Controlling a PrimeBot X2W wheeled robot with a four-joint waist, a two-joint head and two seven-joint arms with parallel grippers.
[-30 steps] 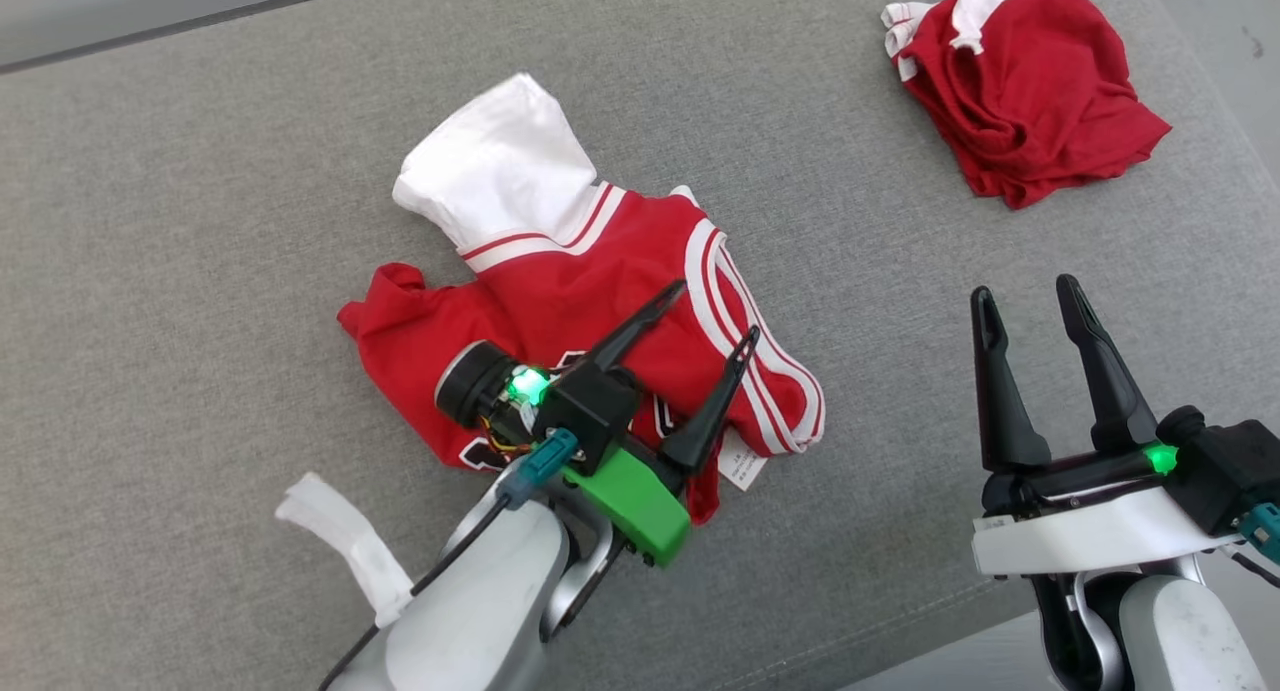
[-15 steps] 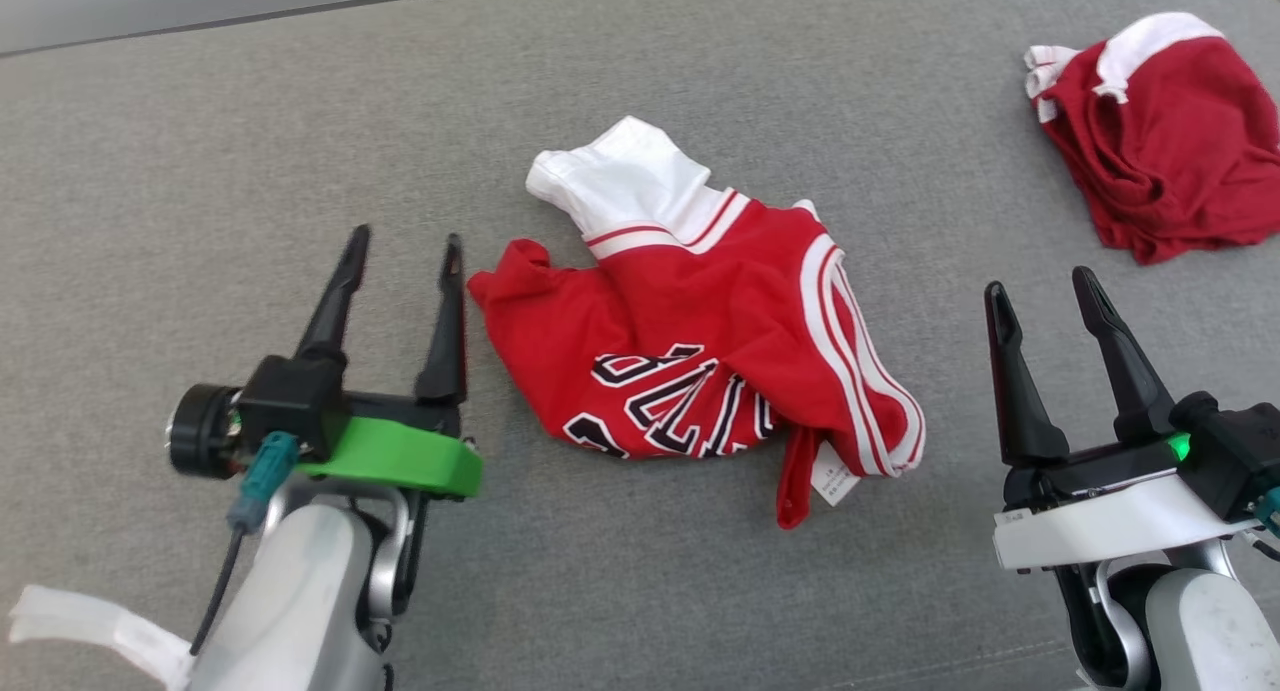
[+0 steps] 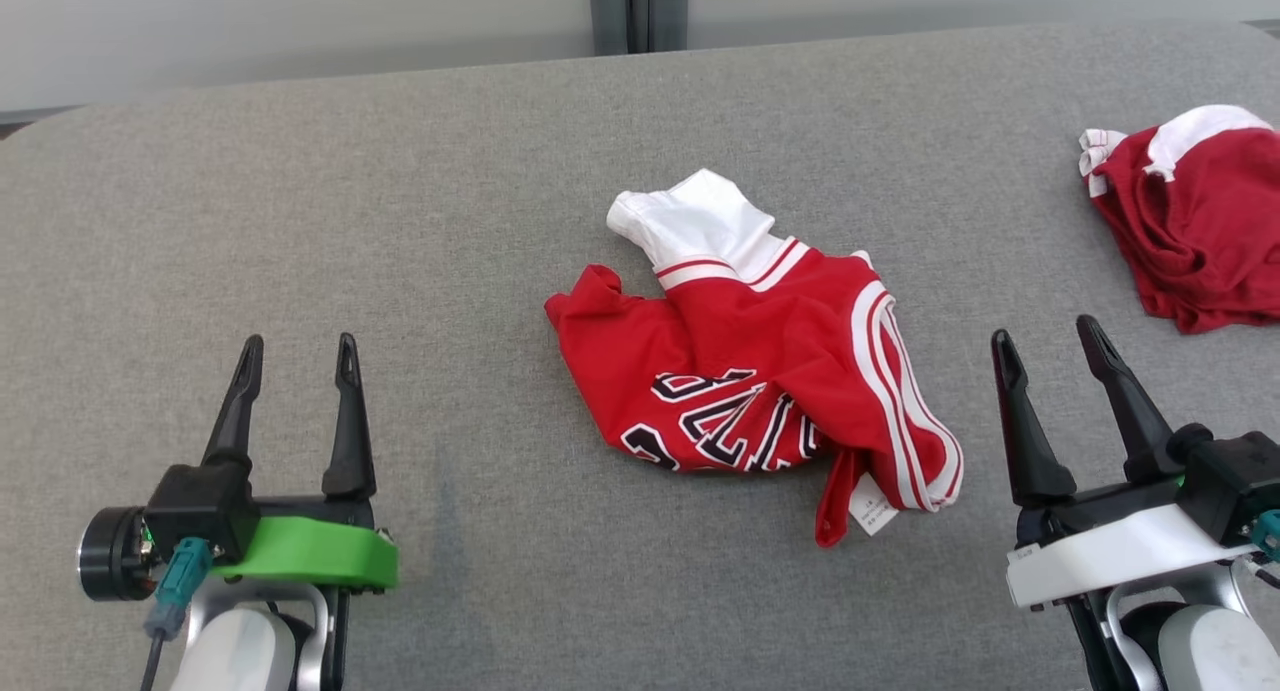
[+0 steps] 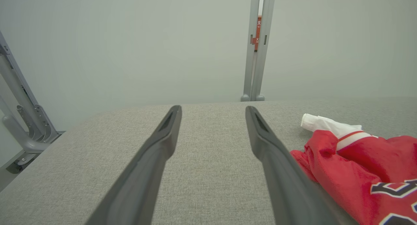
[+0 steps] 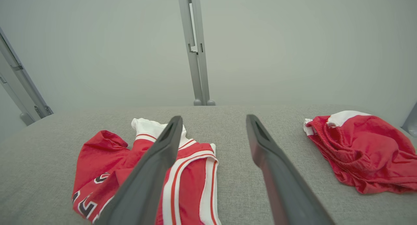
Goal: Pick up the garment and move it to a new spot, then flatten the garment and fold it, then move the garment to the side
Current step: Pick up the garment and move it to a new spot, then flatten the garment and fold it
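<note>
- Grey cloth covers the whole top (image 3: pixel 400 201). On our left, the left gripper (image 3: pixel 299 343) hovers over a bare stretch of it, fingers apart, nothing between them.
- So we hold nothing. And the jersey (image 3: pixel 740 371)?
- It lies crumpled in the middle, between our two grippers and touching neither, nearer the right one. The white part points to the far edge, the numbers are bunched, and a red flap and the tag (image 3: pixel 872 506) stick out on the near side.
- That is where we see trouble. If we pinch only the top layer of a fold, the rest may slide out as we lift, or we may drag the heap instead of picking it up.
- And if we grab the flap or the tag, we judge the jersey will hang twisted and land worse than it lies now, so flattening gets harder.
- The soft top worries us too. Fingers pushed low could catch the grey cloth along with the jersey.
- Further right, the right gripper (image 3: pixel 1044 331) also stands wide and empty, near the striped side.
- Beyond it sits a second red bundle (image 3: pixel 1190 231), by the right edge. It has the same colour and white trim. We could mistake it for ours, or set ours down on it.
- Then we choose a spot well apart from it, and away from the near edge, where a loose hem might slip off.
</note>
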